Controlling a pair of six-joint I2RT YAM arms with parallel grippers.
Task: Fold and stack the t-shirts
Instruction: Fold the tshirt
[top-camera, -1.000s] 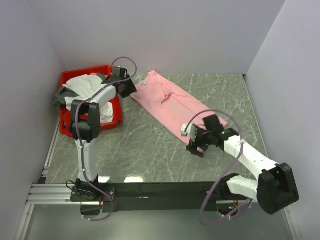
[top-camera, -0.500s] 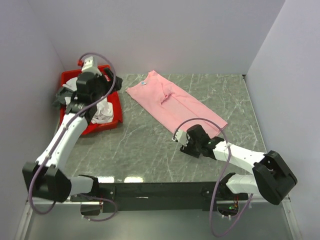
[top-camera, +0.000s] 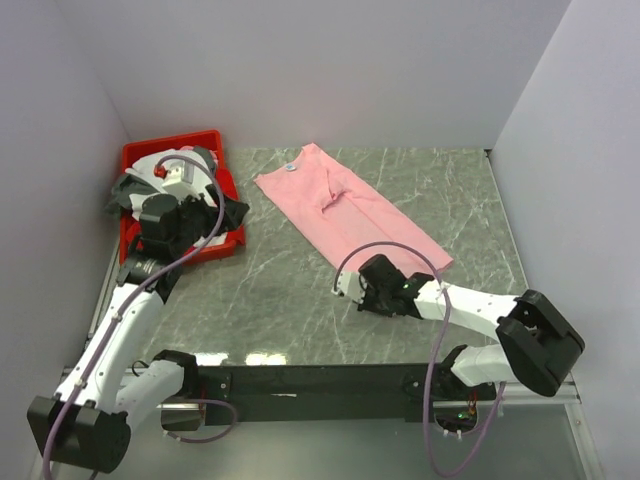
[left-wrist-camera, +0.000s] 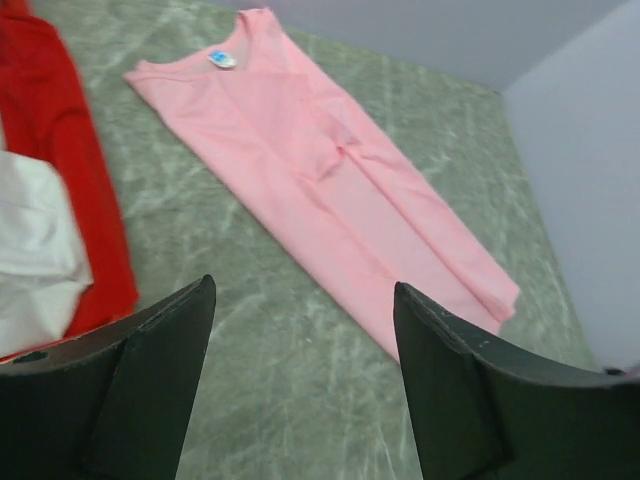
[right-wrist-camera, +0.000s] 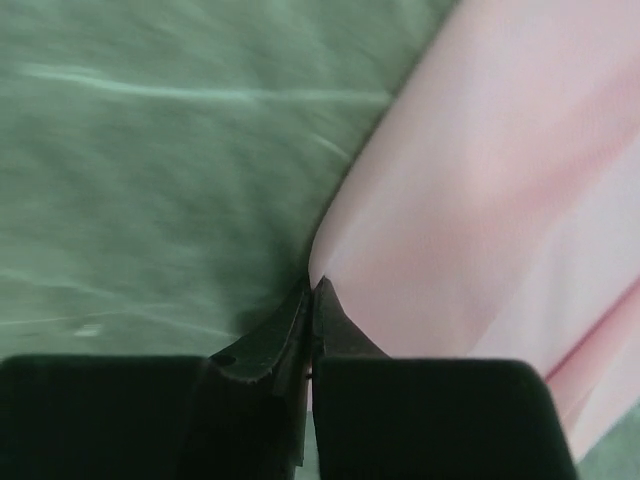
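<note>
- Our pink shirt (top-camera: 350, 205) lies on the worktop (top-camera: 280, 290), half folded.
- Our right gripper (top-camera: 348, 288) pinches its edge; our left gripper (left-wrist-camera: 302, 290) is wide open.
- We see more shirts (top-camera: 150, 165) in the bin (top-camera: 170, 142).

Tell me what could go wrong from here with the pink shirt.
1. The right gripper is shut on only the very edge of the pink t-shirt. Such a thin pinch may slip free when lifted.
2. The left gripper is open and holds nothing, over by the red bin, so a one-sided pull could drag or skew the shirt instead of folding it.
3. A crease near the shirt's middle might get folded in.
</note>
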